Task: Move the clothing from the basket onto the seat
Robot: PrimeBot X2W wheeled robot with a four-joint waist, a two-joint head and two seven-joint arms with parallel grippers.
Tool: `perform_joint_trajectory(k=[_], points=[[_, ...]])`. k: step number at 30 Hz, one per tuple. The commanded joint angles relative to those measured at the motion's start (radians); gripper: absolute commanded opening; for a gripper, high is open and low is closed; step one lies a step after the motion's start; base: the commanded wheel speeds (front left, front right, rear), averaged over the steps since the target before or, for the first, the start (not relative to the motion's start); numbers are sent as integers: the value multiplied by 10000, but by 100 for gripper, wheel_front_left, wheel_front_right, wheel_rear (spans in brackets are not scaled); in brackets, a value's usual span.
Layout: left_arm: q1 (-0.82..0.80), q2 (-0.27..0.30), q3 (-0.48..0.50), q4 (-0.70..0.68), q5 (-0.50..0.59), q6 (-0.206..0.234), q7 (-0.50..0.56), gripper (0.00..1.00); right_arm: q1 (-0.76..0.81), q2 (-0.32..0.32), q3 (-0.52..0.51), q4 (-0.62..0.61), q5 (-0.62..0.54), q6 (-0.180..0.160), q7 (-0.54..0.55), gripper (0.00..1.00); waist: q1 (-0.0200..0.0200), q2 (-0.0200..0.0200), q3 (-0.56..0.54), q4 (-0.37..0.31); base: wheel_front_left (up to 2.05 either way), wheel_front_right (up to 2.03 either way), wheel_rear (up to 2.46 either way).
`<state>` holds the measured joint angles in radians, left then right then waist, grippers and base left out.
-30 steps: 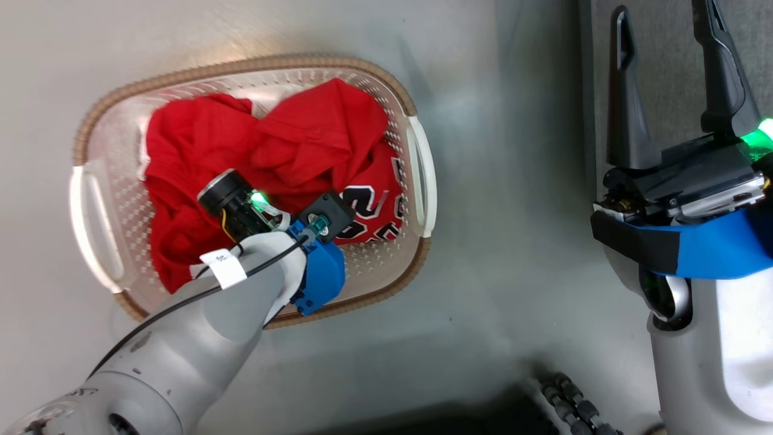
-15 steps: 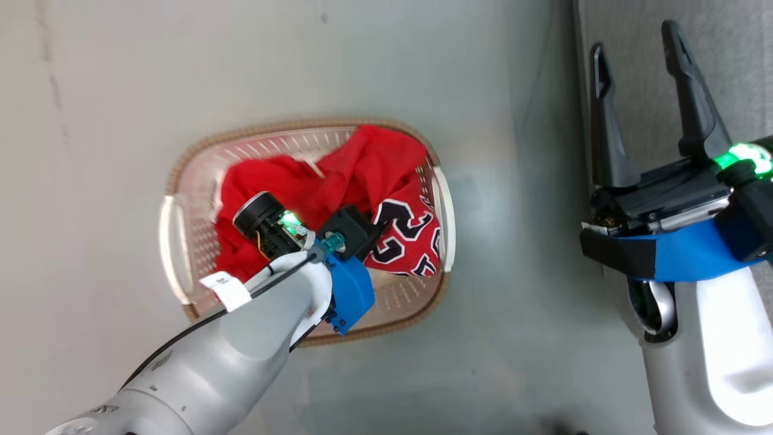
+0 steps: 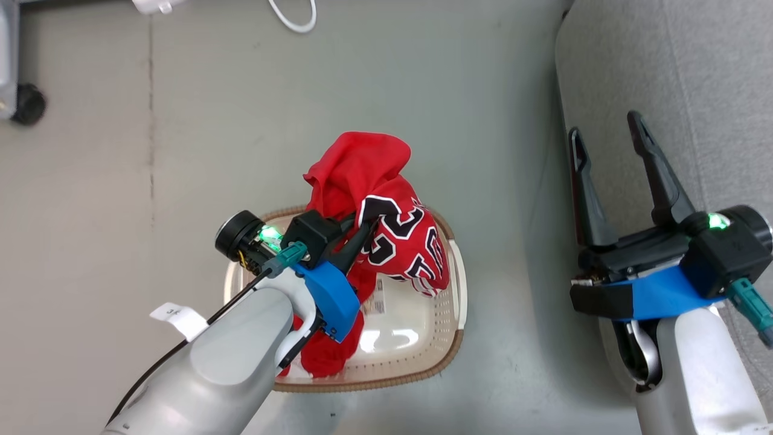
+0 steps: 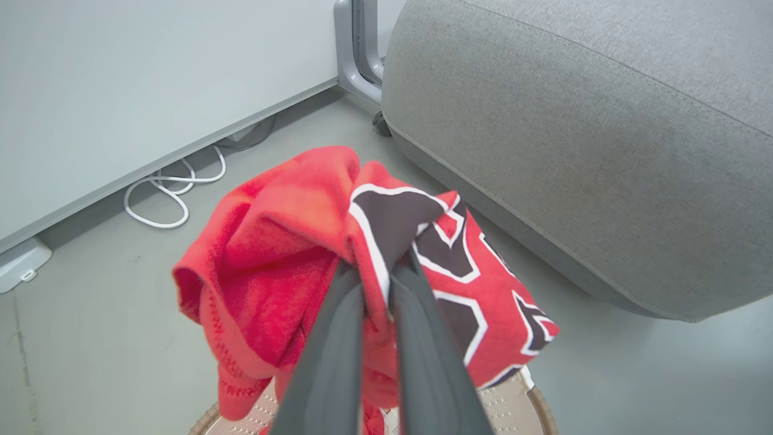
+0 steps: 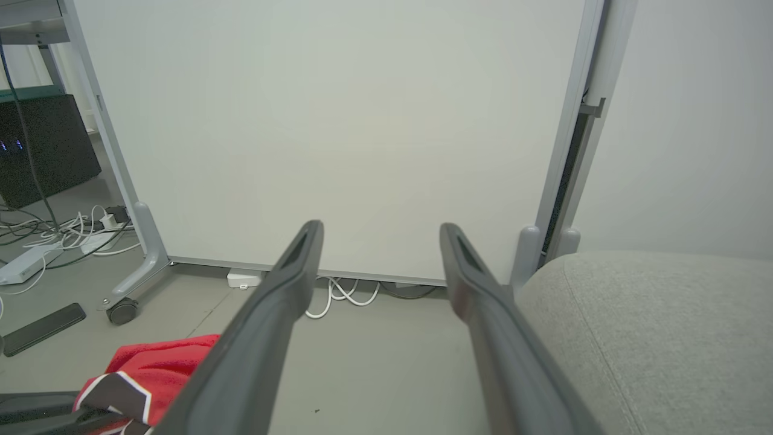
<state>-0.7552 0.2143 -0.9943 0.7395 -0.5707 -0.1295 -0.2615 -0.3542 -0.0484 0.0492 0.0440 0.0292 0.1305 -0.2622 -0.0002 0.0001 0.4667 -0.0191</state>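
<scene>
With the fingers of our left gripper (image 4: 377, 272) clenched on the clothing (image 4: 272, 241), bunched just above the basket (image 3: 374, 385) at the head view's lower centre, the seat (image 3: 694, 72) lies rightward, beside our right gripper (image 3: 604, 124), fingers released.

Arms: the left forearm (image 3: 229, 356) and right forearm (image 3: 706, 374) are pale grey rounded shells. The left end effector (image 4: 377, 272) and right end effector (image 3: 604, 124) each have two long, dark grey tapered fingers (image 3: 659, 175) on a black housing, with a bright blue bracket (image 3: 329, 296), a green indicator light (image 3: 270, 232) and a teal connector (image 3: 290, 255). A thin black cable (image 3: 235, 296) with a white paper tag (image 3: 178, 318) runs along the left shell, beside a black cylindrical module (image 3: 238, 232) with a silver rim.
</scene>
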Motion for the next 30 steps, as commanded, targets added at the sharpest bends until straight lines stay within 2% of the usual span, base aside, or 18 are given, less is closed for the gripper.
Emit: perform_joint_trajectory(k=[1,13,21,30], points=[[116,42,136,-133,67,-13,-53,0,180,-35,-13,20,34,5,-42,100,2,-1,-546,107,0,0,0],[637,448,1837,-1424,443,-11,-54,0,1075,-34,39,328,187,5,-42,100,2,-1,-2246,211,0,0,0],[744,572,2311,-2339,379,-13,-53,0,1736,-34,-29,445,273,5,-42,100,2,-1,-3120,334,0,0,0],[615,345,2400,-2829,183,-13,-53,0,2143,-34,0,418,368,5,-42,100,2,-1,-3551,492,0,0,0]])
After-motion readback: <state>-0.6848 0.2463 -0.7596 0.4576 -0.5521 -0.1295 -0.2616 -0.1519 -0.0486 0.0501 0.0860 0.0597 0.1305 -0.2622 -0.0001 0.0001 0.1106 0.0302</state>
